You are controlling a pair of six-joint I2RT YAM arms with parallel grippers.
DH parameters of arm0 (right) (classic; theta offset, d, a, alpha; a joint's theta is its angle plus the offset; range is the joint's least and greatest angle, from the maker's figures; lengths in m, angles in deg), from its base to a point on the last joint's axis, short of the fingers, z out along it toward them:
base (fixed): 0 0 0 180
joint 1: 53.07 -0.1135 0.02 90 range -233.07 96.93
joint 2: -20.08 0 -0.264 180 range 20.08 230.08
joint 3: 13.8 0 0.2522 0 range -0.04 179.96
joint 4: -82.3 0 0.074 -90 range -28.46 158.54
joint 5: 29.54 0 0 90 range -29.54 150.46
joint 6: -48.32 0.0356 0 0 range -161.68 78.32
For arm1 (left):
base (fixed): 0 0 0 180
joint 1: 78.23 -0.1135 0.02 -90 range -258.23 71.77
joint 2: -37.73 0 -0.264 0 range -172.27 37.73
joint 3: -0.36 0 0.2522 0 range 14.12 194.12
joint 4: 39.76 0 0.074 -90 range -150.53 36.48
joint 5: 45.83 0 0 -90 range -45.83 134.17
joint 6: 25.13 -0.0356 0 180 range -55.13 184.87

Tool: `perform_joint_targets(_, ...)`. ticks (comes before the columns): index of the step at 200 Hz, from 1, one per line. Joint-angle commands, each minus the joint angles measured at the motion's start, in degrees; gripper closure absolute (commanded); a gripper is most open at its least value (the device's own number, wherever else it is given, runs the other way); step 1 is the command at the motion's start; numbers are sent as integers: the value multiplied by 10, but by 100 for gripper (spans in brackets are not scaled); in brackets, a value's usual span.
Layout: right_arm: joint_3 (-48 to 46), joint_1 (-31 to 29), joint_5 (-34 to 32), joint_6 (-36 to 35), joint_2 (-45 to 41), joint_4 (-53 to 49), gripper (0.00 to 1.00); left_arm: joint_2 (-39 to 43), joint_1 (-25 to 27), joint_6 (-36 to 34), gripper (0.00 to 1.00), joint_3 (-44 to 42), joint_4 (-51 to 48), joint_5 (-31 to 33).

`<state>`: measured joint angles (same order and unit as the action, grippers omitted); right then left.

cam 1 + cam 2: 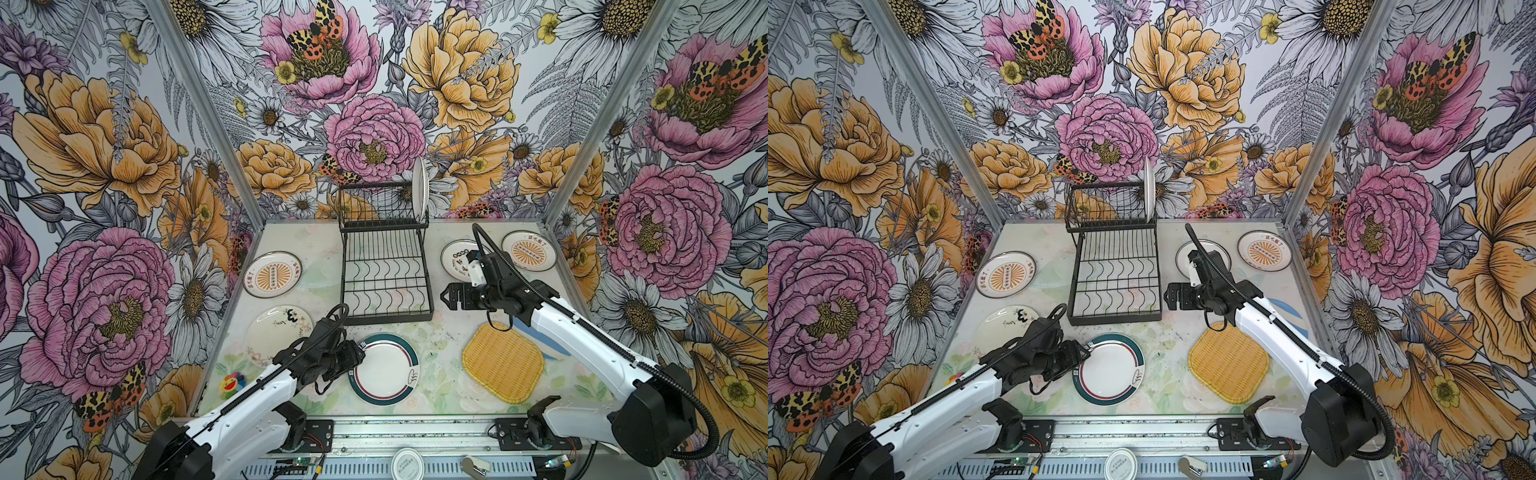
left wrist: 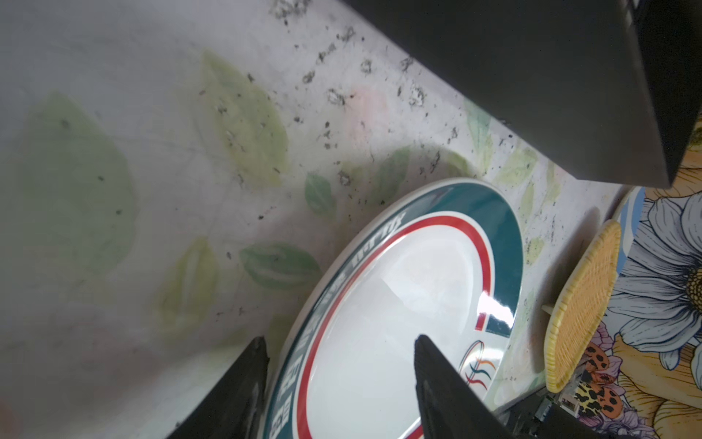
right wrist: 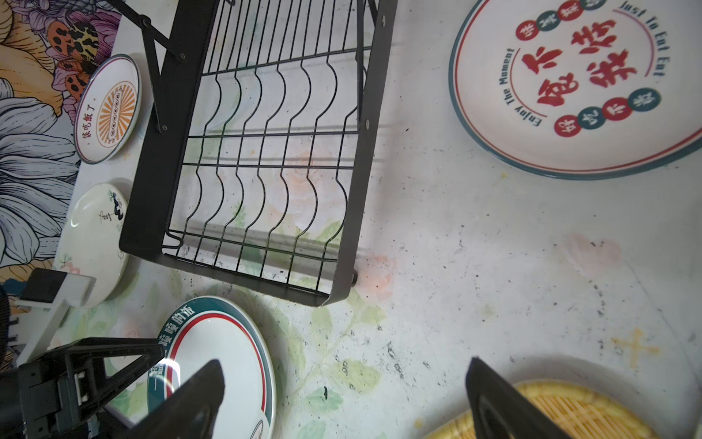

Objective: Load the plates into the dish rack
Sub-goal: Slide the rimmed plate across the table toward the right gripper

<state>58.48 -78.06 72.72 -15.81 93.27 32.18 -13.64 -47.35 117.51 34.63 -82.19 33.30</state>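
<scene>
The teal-and-red-rimmed plate (image 1: pixel 386 372) (image 2: pixel 399 304) lies flat at the front centre. My left gripper (image 1: pixel 360 353) (image 2: pixel 340 342) is open at its left edge, one finger outside the rim and one over the white well. My right gripper (image 1: pixel 444 296) (image 3: pixel 346 363) hangs open and empty right of the dish rack (image 1: pixel 386 266). One white plate (image 1: pixel 420 187) stands in the rack's upper tier. Flat on the table lie two sunburst plates (image 1: pixel 272 275) (image 1: pixel 528 251), a plate with a black drawing (image 1: pixel 274 332), a plate with Chinese characters (image 3: pixel 581 76) and the yellow woven plate (image 1: pixel 503 363).
A blue-striped plate (image 1: pixel 540 345) is mostly hidden under the right arm. A small colourful flower toy (image 1: pixel 232 381) sits at the front left. A round white lid (image 1: pixel 409 463) rests on the front rail. Floral walls close in three sides.
</scene>
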Motion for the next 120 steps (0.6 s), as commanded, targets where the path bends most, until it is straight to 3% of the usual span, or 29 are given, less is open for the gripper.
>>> perform_joint_targets(1, -7, 15, 58, -18, -7, 12, 1, 17, -5, 13, 42, -21, 33, -28)
perform_joint_targets(61, -54, 52, 213, -37, -4, 13, 1, 54, -9, 38, 46, -74, 86, -59)
perform_joint_targets(120, -63, 56, 232, -47, 5, 14, 1, 49, -9, 36, 57, -101, 145, -79)
